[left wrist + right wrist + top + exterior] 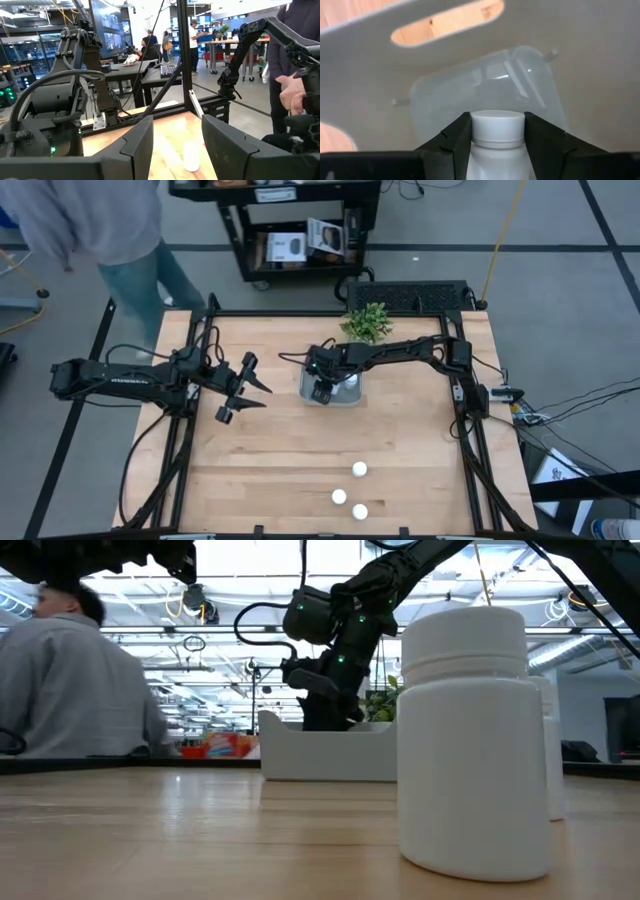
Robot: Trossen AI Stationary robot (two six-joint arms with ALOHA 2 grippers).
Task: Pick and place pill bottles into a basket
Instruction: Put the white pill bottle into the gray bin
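My right gripper (322,390) reaches down into the pale basket (345,392) and is shut on a white pill bottle (498,145). The basket stands on the table just in front of the plant. In the low view the gripper (325,715) dips behind the basket's wall (330,758). Three more white bottles (359,469) (339,496) (359,511) stand on their bases near the table's near edge. One of them fills the low view (470,740). My left gripper (262,395) hovers open and empty left of the basket. My right gripper pinches the bottle between its two fingers, with the fingertips (455,135) on either side of the round cap (498,125). The fingers point down into the basket and lie along the bottle, cap toward the basket's floor. I cannot tell whether the bottle touches the floor.
A small green plant (367,323) stands just beyond the basket at the table's far edge. A person (110,230) stands past the far left corner. A black cart (290,230) is behind the table. Bare wood lies between the basket and the three bottles.
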